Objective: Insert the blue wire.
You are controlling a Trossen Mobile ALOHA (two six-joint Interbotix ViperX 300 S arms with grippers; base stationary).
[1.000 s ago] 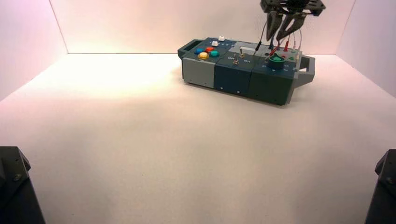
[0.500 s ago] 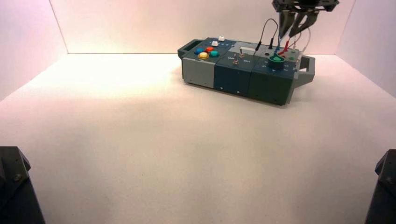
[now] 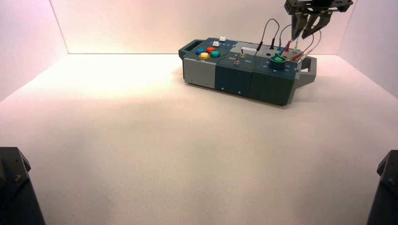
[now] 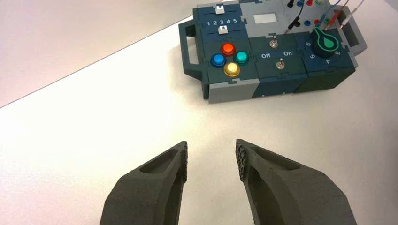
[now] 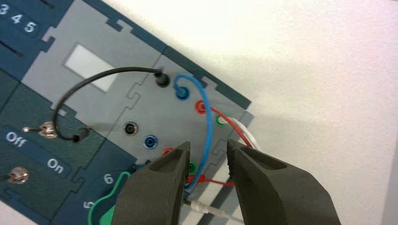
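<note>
Blue wire [image 5: 209, 122], thin and light blue, arches over the socket panel at the right end of the box [image 3: 232, 80]: one end sits in the far-row blue socket [image 5: 182, 93], while the other hangs loose beside the red plug [image 5: 199, 179], near the green knob [image 3: 278, 61]. The right gripper [image 5: 208, 143] is above that end of the box, its claw open and gripping nothing; the wire passes beneath the gap, probably because the arm is lining up to take the loose end. That end likely belongs in the near-row blue socket [image 5: 150, 141], which stands free, so the insertion looks half complete. Neighbouring wires crowd close, so closing the claw now might catch the red one. The left gripper [image 4: 212, 143] waits over the table in front of the box, open and apart from everything. Counted, there are four wires: one blue, one black [image 5: 105, 72], one red [image 5: 232, 126] and one white [image 5: 246, 133]. Eight sockets make two rows of four, with four plugs seated in the far row. Elsewhere on the box are four coloured buttons [image 4: 227, 49], two white sliders [image 4: 223, 29], two toggle switches [image 4: 280, 64] and one knob.
</note>
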